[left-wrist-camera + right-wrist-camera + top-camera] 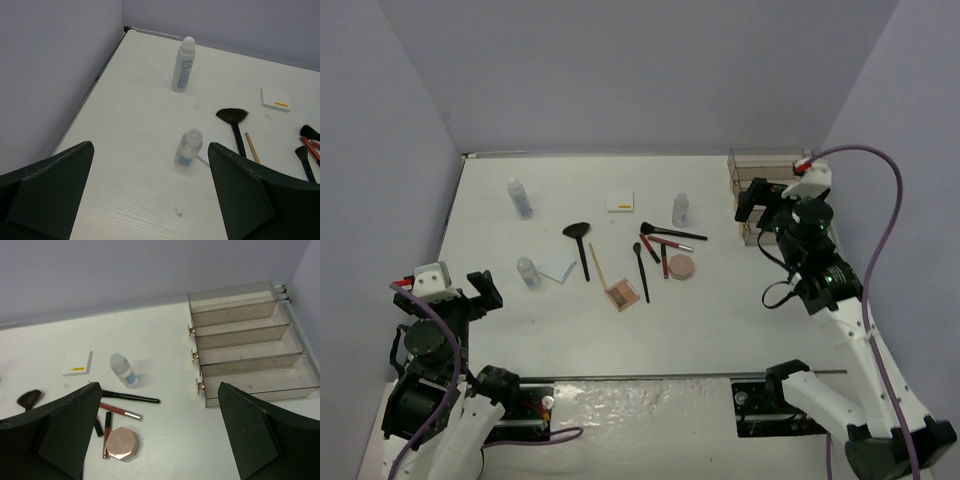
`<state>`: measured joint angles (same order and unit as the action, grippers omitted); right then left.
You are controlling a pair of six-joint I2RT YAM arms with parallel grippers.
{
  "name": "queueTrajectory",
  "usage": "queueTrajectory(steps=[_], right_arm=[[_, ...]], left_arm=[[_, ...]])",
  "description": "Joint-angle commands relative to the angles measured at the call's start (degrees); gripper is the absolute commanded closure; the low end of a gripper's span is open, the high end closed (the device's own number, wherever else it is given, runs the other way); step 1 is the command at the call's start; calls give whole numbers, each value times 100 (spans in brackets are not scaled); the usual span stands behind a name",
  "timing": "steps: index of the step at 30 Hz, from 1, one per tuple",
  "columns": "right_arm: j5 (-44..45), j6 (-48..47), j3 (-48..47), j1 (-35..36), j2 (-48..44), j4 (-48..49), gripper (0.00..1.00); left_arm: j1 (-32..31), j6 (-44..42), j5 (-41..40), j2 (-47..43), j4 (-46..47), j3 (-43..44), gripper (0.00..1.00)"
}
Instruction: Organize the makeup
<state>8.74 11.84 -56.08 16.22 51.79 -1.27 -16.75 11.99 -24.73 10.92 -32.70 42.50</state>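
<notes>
The makeup lies spread over the middle of the white table: a tall white bottle [520, 197], two short clear ones [528, 272] [680, 209], a white pad [620, 201], a black fan brush [579, 240], a tan pencil [597, 265], a brown palette [621, 294], red pencils [665, 250] and a pink compact [680, 266]. My left gripper [460, 290] hangs open at the near left, short of the short bottle [188, 149]. My right gripper [760, 205] is open and empty, near the organizer.
The clear tiered organizer [765, 175] stands at the back right against the wall, its three trays [250, 340] open towards the table. Purple-grey walls close in the left, back and right sides. A second white pad [560, 267] lies beside the near-left bottle.
</notes>
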Motion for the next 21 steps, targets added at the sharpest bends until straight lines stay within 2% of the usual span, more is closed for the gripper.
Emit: queueTrajectory(steps=[1,7,8,14,21], right_arm=[[-710,-291,-12,39,879,1170,0],[-347,-144,542,48,1341,2143,0],[-330,-45,741,56,1615,2607,0],[-1120,-253,598,145,2747,3403,1],[-1574,-595,-113,288,4106,3885,19]], left_arm=[[41,37,-34,-10,346,77,3],[41,31,118,149,352,48,3],[41,23,152,199,343,56,3],[41,22,241,288,334,48,3],[41,-4,369,217,371,15,3]])
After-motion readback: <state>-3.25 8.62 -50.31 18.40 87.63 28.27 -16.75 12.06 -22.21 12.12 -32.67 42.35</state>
